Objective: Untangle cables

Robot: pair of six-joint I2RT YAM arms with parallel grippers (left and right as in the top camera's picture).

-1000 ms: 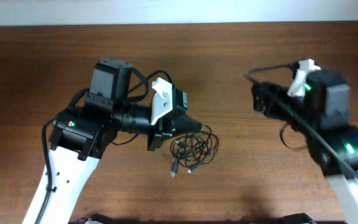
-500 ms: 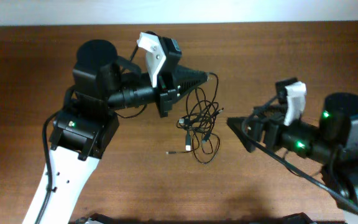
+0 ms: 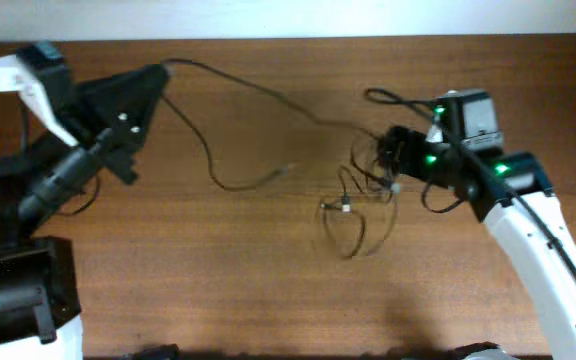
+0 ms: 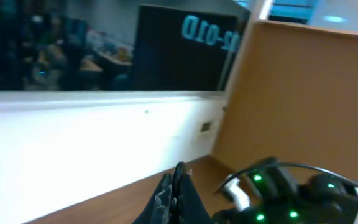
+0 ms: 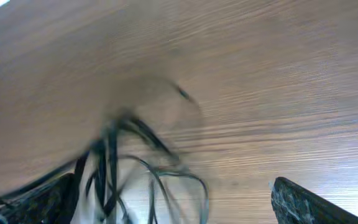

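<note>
— What's the count on your screens?

— Two grippers and one cable tangle on the table. I can't count the cables inside it because the loops overlap. One long strand leads from the tangle's upper edge far out to its left. A second run sags below that and ends in a blur left of the tangle.

— And the grippers?

— My left gripper is well left of the tangle, fingers pressed together on the long strand's end. My right gripper sits at the tangle's upper right edge. Its fingers are spread wide, with strands bunched against one of them.

— Anything hard to see?

— The right wrist view is smeared. In the left wrist view the strand is too thin to make out.

— Any writing?

— Teal characters on a dark panel, apparently reversed and cut off. I can't read them reliably.
</note>
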